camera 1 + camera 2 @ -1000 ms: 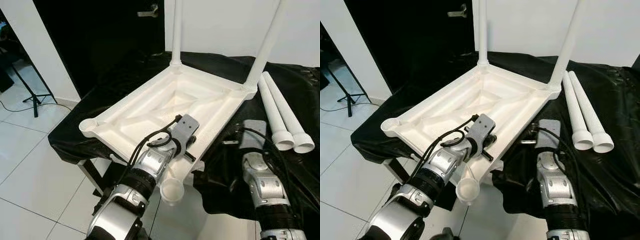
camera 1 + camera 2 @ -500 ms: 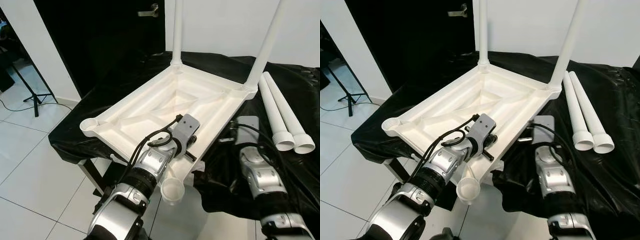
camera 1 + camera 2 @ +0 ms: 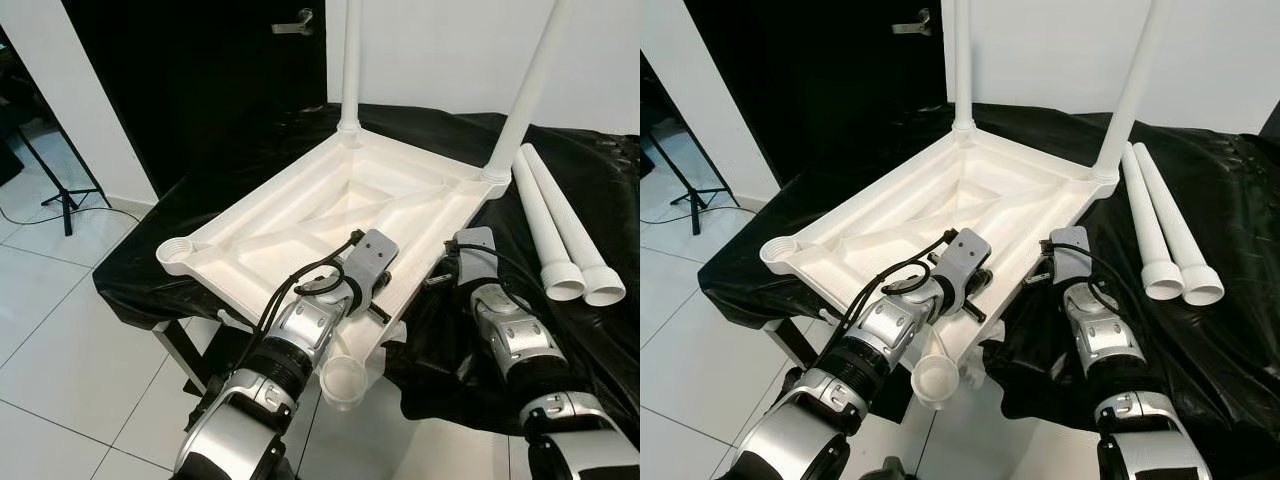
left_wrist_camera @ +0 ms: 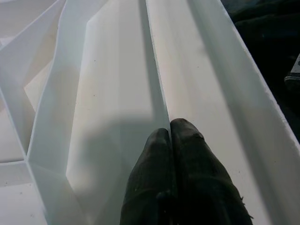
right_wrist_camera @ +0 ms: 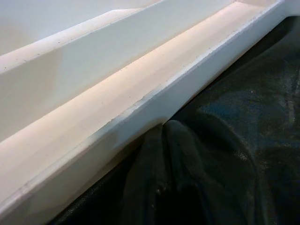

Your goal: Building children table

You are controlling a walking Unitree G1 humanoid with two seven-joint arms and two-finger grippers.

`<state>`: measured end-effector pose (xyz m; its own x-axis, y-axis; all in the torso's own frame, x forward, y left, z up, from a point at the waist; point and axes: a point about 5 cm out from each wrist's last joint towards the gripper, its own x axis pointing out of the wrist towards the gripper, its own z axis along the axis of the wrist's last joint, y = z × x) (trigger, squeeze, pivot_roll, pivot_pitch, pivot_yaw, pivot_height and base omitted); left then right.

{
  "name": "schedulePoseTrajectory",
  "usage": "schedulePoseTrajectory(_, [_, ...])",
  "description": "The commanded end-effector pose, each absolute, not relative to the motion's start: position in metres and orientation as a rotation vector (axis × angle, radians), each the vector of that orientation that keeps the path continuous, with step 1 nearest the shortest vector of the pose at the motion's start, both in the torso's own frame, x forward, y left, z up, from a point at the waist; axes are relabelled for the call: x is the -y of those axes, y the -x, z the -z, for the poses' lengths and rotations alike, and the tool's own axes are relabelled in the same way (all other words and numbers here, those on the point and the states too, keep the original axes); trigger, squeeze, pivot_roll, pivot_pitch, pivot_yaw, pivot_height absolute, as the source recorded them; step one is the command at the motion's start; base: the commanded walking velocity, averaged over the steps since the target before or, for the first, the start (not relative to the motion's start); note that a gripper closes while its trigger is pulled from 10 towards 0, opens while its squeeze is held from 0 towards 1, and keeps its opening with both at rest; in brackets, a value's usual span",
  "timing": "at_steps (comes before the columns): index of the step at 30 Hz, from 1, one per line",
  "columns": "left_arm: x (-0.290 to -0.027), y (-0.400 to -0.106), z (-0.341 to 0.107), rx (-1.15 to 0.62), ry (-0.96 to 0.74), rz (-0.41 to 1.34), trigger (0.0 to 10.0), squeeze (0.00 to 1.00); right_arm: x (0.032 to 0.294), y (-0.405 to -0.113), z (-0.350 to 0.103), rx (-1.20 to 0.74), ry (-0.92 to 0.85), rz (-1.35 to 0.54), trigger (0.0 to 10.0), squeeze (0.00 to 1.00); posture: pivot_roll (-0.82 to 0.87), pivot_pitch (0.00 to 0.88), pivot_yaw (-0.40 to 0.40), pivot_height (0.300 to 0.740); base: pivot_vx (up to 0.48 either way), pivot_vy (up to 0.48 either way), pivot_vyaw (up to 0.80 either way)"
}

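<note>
The white tabletop point(image 3: 300, 210) lies upside down on the black-covered table. Two white legs point(image 3: 350, 60) point(image 3: 530, 90) stand upright in its far corners. Two loose legs point(image 3: 555, 225) lie side by side on the cloth to the right. Empty sockets show at the near corner point(image 3: 343, 380) and the left corner point(image 3: 175, 255). My left gripper point(image 4: 170, 129) rests inside the near right part of the tabletop, shut on a thin rib. My right gripper point(image 5: 164, 129) is shut with nothing in it, its tips against the outside of the right rim point(image 3: 1040, 265).
Black cloth point(image 3: 600, 340) covers the table and hangs over its near edge. A dark door point(image 3: 200, 80) and a white wall stand behind. A tripod stand point(image 3: 60, 190) is on the white tiled floor to the left.
My right arm has reached forward and to the left, bringing its gripper up to the tabletop's right rim. The left gripper has stayed in place on the tabletop.
</note>
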<state>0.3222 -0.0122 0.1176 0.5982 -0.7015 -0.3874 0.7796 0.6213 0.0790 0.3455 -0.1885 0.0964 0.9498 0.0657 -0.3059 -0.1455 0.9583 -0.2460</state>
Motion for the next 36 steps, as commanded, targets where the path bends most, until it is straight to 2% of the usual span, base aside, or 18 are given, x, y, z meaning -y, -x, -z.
schedulePoseTrajectory(1, [0.02,-0.307,-0.098,-0.424,-0.254,0.973,0.0,0.0,0.187,-0.347,-0.092,-0.323,0.274,-0.115,10.0,0.0,0.17,0.0,0.014,0.74,0.0,0.0,0.0])
schedulePoseTrajectory(10, [0.024,-0.302,-0.102,-0.391,-0.249,1.043,0.0,0.0,0.202,-0.361,-0.103,-0.3,0.288,-0.063,10.0,0.0,0.17,0.0,0.023,0.74,0.0,0.0,0.0])
schedulePoseTrajectory(19, [0.037,-0.296,-0.11,-0.339,-0.187,1.099,0.0,0.0,0.178,-0.372,-0.114,-0.225,0.274,-0.174,10.0,0.0,0.18,0.0,0.024,0.74,0.0,0.0,0.0])
schedulePoseTrajectory(21, [0.042,-0.296,-0.124,-0.261,-0.091,1.113,0.0,0.0,0.17,-0.37,-0.109,-0.222,0.261,-0.223,10.0,0.0,0.18,0.0,0.019,0.74,0.0,0.0,0.0])
schedulePoseTrajectory(26, [0.044,-0.296,-0.129,-0.226,-0.047,1.116,0.0,0.0,0.169,-0.369,-0.106,-0.226,0.254,-0.238,10.0,0.0,0.18,0.0,0.019,0.74,0.0,0.0,0.0])
schedulePoseTrajectory(28, [0.043,-0.298,-0.142,-0.15,0.074,1.103,0.0,0.0,0.165,-0.361,-0.095,-0.243,0.223,-0.284,10.0,0.0,0.17,0.0,0.014,0.74,0.0,0.0,0.0])
schedulePoseTrajectory(31, [0.042,-0.298,-0.147,-0.12,0.122,1.094,0.0,0.0,0.163,-0.356,-0.09,-0.248,0.207,-0.312,10.0,0.0,0.17,0.0,0.013,0.74,0.0,0.0,0.0])
schedulePoseTrajectory(33, [0.037,-0.301,-0.157,-0.072,0.233,1.059,0.0,0.0,0.155,-0.343,-0.079,-0.256,0.185,-0.39,10.0,0.0,0.16,0.0,0.016,0.74,0.0,0.0,0.0])
schedulePoseTrajectory(36, [0.035,-0.302,-0.158,-0.066,0.265,1.045,0.0,0.0,0.151,-0.335,-0.074,-0.264,0.18,-0.434,10.0,0.0,0.16,0.0,0.02,0.74,0.0,0.0,0.0])
